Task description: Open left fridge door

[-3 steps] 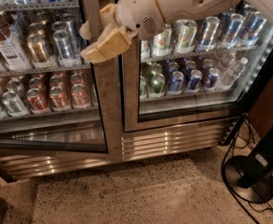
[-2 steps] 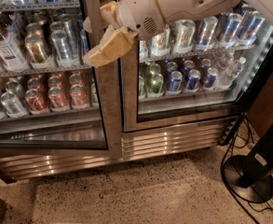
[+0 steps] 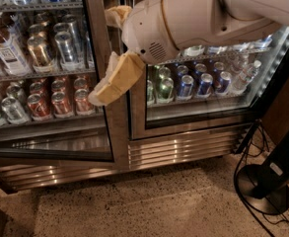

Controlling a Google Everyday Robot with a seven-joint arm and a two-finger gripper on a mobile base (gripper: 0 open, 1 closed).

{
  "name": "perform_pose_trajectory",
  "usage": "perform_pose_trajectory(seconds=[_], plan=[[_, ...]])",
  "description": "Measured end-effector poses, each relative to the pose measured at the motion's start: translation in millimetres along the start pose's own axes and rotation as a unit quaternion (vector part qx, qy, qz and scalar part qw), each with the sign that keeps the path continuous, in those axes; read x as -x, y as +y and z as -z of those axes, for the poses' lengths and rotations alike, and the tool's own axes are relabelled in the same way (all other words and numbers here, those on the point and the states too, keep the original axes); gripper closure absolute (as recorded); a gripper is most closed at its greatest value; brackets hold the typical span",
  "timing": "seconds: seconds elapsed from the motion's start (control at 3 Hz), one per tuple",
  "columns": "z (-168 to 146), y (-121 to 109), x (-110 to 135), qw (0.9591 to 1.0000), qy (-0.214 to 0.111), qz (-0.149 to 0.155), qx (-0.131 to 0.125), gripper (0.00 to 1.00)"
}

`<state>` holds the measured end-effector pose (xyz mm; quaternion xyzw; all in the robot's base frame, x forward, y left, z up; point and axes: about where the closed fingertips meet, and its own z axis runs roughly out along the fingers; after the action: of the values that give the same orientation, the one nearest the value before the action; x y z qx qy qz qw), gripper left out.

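The fridge fills the upper part of the camera view, its steel grille running along the base. The left fridge door shows bottles and red and silver cans behind its glass. Its lower edge slants and stands a little proud of the base, so the door looks slightly ajar. My gripper hangs in front of that door's right-hand frame, at the seam between the two doors. It is open: one tan finger is high on the frame and the other is lower over the glass edge. The white arm comes in from the upper right.
The right door holds blue and green cans. A black stand base with trailing cables sits on the speckled floor at the lower right, close to the fridge's right corner.
The arm and gripper have moved level toward the camera and look larger in view. The lower finger now sits lower over the left door's edge.
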<state>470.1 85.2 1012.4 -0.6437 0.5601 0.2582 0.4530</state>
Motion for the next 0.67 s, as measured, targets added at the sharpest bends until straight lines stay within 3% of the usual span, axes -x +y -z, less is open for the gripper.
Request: perform_pose_trajectory(seconds=[0.33,0.67], plan=[[6,27,6,0.9973,0.018,0.000,-0.071,0.00],[11,42,9,0.9907,0.031,-0.003,-0.132,0.00]])
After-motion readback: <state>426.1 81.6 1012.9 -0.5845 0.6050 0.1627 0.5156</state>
